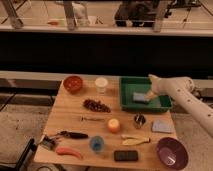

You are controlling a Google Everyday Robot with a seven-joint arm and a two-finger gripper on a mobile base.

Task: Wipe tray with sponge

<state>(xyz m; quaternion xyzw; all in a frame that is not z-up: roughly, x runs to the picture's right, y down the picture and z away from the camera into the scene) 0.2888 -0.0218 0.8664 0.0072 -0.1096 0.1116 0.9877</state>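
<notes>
The green tray (131,85) stands at the back right of the wooden table. The small blue-grey sponge (138,97) lies on the tray's floor, left of centre. My gripper (150,92) reaches in from the right on a white arm and hangs over the tray. Whether its tip touches the sponge is not clear.
Left of the tray stand a white cup (101,84) and a red bowl (73,83). In front of the tray are a metal cup (139,120), a grey-blue pad (161,126), an orange ball (114,125), a purple bowl (172,151) and a black block (125,156). A railing runs behind the table.
</notes>
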